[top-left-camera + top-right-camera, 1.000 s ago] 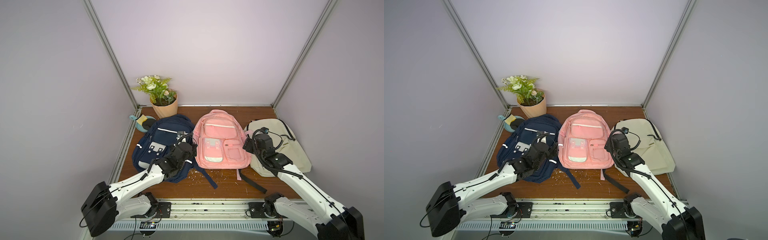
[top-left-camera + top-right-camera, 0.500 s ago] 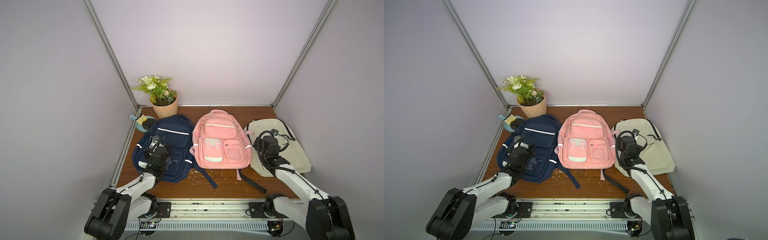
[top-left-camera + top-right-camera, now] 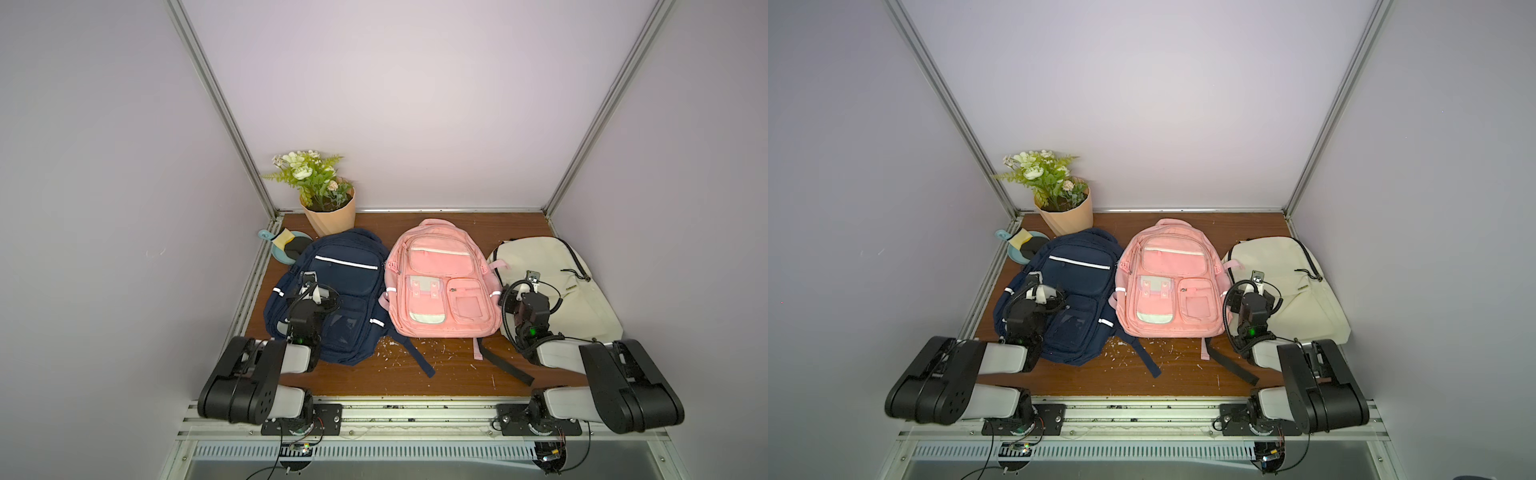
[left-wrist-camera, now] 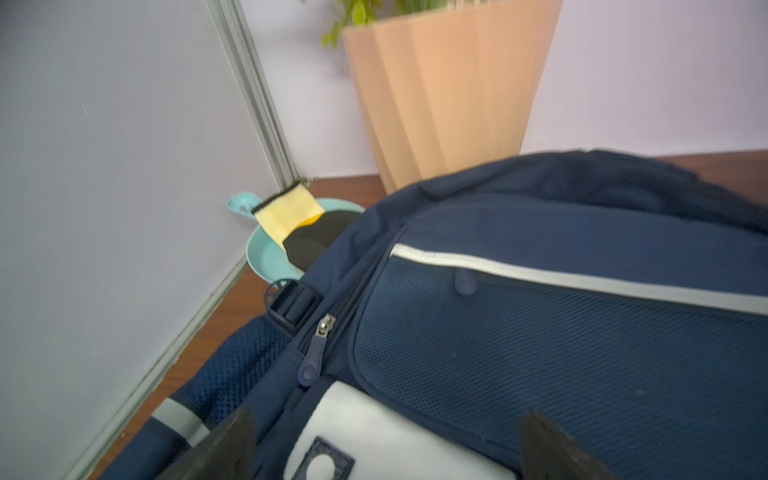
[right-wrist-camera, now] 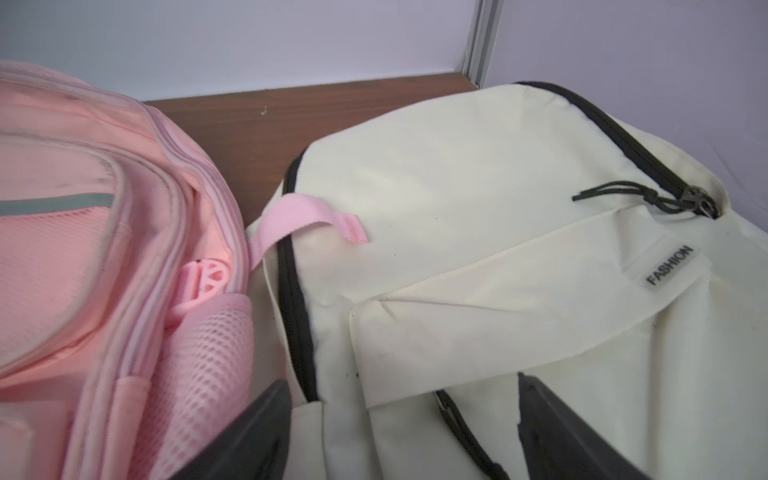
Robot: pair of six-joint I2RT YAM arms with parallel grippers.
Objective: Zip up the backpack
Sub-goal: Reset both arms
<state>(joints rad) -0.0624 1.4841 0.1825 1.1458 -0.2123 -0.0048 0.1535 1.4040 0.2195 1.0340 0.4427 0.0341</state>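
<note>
Hovering spread and empty, my left gripper point(image 4: 390, 419) hangs over the navy fabric backpack point(image 3: 345, 282); my right gripper point(image 5: 403, 382), likewise released, over the cream canvas backpack point(image 3: 552, 266), the pink fabric backpack point(image 3: 436, 266) lying between.

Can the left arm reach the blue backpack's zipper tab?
Probably yes. The left gripper hangs open over the navy backpack, and its zipper pull lies uncovered just ahead of the jaws.

left arm point(image 3: 296, 358) | right arm point(image 3: 557, 356) | white links, black joints | dark fingers point(image 4: 226, 451)
</note>
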